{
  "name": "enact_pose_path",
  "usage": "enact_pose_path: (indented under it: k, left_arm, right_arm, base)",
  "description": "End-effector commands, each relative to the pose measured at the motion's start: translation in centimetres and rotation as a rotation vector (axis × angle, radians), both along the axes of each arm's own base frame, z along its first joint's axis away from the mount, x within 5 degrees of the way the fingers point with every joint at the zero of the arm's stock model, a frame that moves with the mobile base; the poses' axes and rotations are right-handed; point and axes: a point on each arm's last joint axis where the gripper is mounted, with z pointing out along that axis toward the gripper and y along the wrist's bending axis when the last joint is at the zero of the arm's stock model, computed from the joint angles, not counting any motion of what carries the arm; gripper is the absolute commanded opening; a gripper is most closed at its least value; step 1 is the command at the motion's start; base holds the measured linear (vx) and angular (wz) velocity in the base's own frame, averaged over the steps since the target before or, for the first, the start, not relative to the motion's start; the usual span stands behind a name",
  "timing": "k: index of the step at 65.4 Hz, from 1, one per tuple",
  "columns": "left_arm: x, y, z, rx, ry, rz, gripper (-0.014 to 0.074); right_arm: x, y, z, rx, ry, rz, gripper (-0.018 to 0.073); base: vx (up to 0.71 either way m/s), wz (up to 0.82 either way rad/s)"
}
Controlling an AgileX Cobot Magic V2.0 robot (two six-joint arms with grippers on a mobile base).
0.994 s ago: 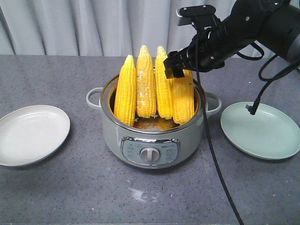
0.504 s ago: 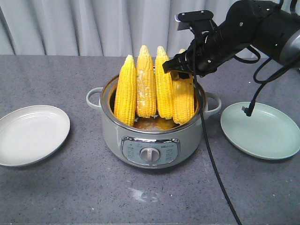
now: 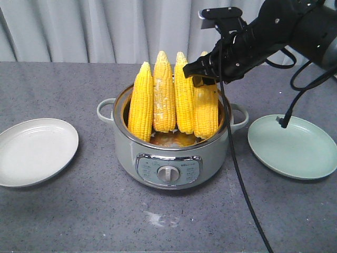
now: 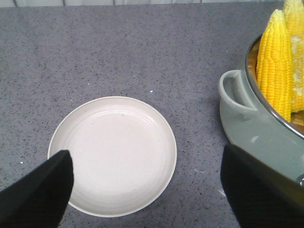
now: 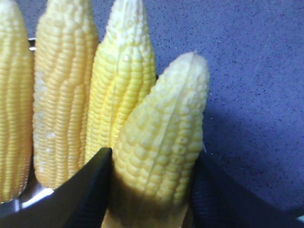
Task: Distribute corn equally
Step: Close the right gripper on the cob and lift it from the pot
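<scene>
Several yellow corn cobs stand upright side by side in a grey-green electric pot (image 3: 158, 153). My right gripper (image 3: 200, 74) is shut on the rightmost corn cob (image 3: 206, 113), near its upper part. In the right wrist view the black fingers (image 5: 90, 185) press both sides of that cob (image 5: 164, 133), with the right gripper (image 5: 153, 154) around its upper part. The other cobs (image 3: 164, 95) lean beside it. My left gripper (image 4: 146, 151) hangs open above the white plate (image 4: 111, 154), holding nothing.
The white plate (image 3: 37, 150) lies left of the pot and a pale green plate (image 3: 295, 147) lies to its right, both bare. A black cable (image 3: 239, 174) trails from the right arm down past the pot's right handle (image 3: 239, 117). Curtains hang behind the table.
The right gripper has closed on the rightmost cob. The cob's tip now shows above the fingers. The left side has not changed.
</scene>
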Motion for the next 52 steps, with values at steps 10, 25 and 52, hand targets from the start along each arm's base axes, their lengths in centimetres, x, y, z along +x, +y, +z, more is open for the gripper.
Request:
enact_pose_path:
  k: [10,25,52]
  left_arm:
    - [0.0,0.0,1.6,-0.014,-0.094,0.009,0.0593]
    - [-0.1,0.0,1.5,-0.015,-0.079,0.007,0.0593]
    - [-0.1,0.0,1.4,-0.016,-0.071,0.007,0.0593]
  right_arm:
    - [-4.4,-2.1,10.1,0.085,-0.189,-0.012,0.0081]
    - [-6.4,-5.6,13.8,0.056,-0.208,-0.061,0.0087]
    - [-2.9,-15.0,8.1,-0.007,0.041,-0.320,0.0097]
  base:
    - [0.00,0.00]
    - [0.00,0.00]
    - [0.00,0.00]
